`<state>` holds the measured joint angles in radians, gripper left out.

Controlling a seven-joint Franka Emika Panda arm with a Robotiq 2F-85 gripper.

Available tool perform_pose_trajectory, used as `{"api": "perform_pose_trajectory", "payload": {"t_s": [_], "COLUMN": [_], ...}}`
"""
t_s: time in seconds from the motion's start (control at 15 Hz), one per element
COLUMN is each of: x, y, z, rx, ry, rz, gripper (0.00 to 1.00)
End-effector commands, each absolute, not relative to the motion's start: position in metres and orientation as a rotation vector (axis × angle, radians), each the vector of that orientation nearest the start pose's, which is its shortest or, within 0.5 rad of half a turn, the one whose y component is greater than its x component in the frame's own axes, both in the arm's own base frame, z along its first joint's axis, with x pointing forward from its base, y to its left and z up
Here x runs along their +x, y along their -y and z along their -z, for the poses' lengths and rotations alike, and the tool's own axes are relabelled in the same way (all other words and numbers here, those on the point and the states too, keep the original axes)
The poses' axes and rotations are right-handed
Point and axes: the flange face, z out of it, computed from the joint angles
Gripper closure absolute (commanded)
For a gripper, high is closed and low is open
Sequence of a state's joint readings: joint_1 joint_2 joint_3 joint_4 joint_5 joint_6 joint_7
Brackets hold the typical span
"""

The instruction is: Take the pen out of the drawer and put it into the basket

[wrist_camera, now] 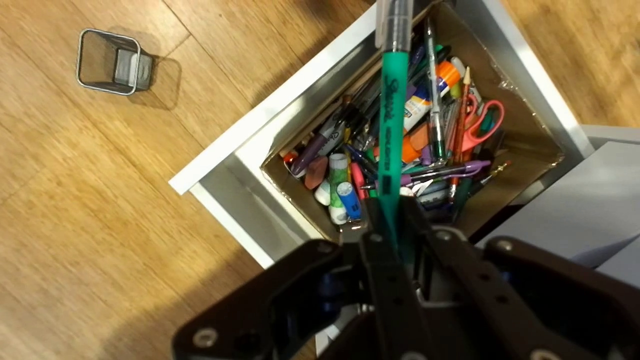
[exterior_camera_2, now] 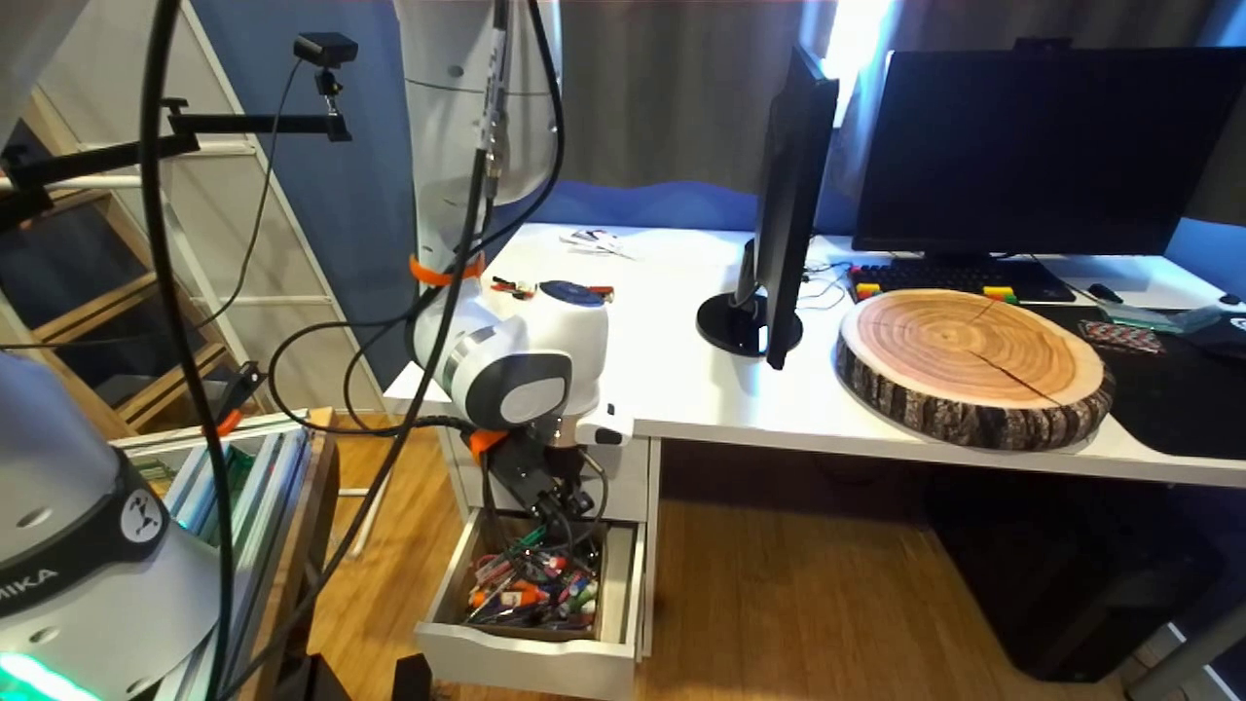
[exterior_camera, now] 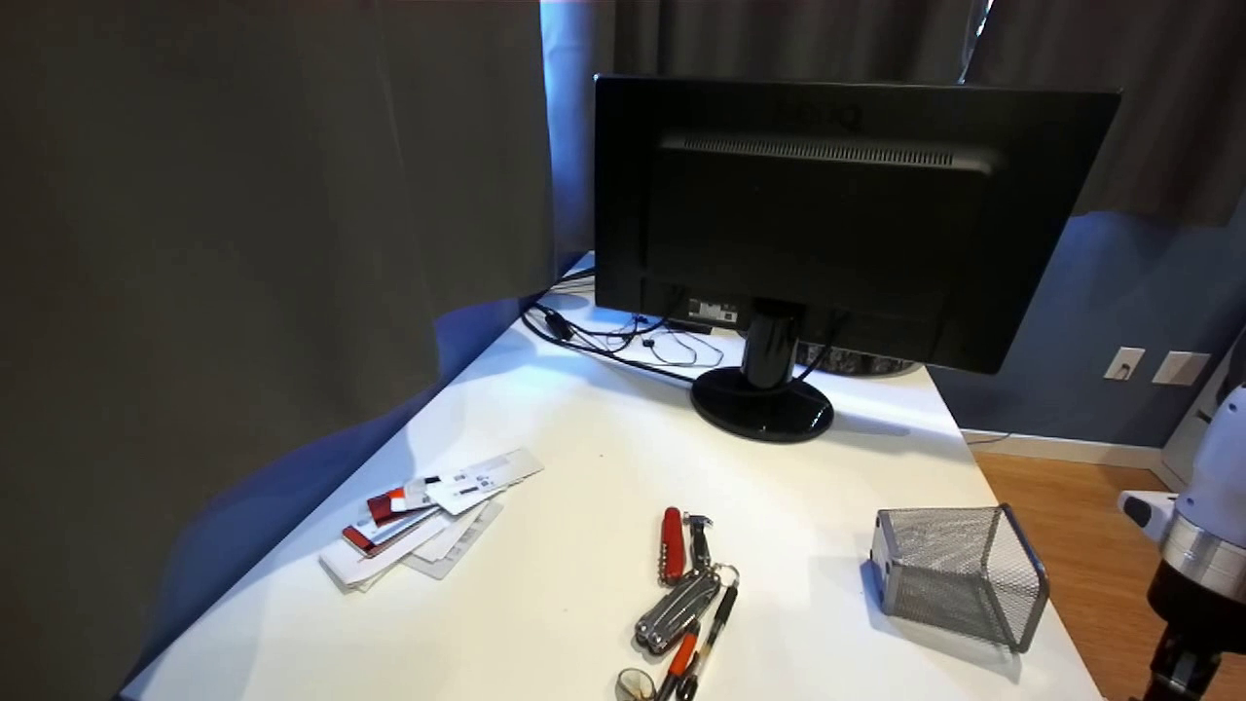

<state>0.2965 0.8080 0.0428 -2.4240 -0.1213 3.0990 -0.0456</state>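
The green pen (wrist_camera: 391, 125), a highlighter with a clear cap, is held between the fingers of my gripper (wrist_camera: 393, 202) in the wrist view. It stands out past the fingertips, above the open drawer (wrist_camera: 280, 102). In an exterior view the gripper (exterior_camera_2: 565, 511) points down over the drawer (exterior_camera_2: 531, 647), and a bit of the green pen (exterior_camera_2: 531, 537) shows. The basket (exterior_camera: 949, 574), a grey wire-mesh box, lies near the desk's edge with its open side facing right. It does not show in the other views.
A cardboard box of pens, markers and scissors (wrist_camera: 482, 125) fills the drawer. A mesh cup (wrist_camera: 115, 62) stands on the floor. The desk bears a multi-tool (exterior_camera: 678, 611), a red knife (exterior_camera: 672, 545), cards (exterior_camera: 428, 521) and a monitor (exterior_camera: 837, 224). Cables (exterior_camera_2: 467, 243) hang along the arm.
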Motion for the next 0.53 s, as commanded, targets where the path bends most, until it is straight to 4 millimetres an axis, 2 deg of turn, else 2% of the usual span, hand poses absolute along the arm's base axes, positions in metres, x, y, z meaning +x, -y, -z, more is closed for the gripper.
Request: {"api": "perform_pose_trajectory", "payload": {"t_s": [0.0, 0.27, 0.47], "x": [0.387, 0.410, 0.430], "y": [-0.149, -0.148, -0.157], "z": [-0.013, -0.065, -0.105], "rx": [-3.048, -3.079, -3.071], "ry": [0.767, 0.744, 0.728], "rz": [-0.126, -0.001, 0.085], "gripper": [0.97, 0.97, 0.97]}}
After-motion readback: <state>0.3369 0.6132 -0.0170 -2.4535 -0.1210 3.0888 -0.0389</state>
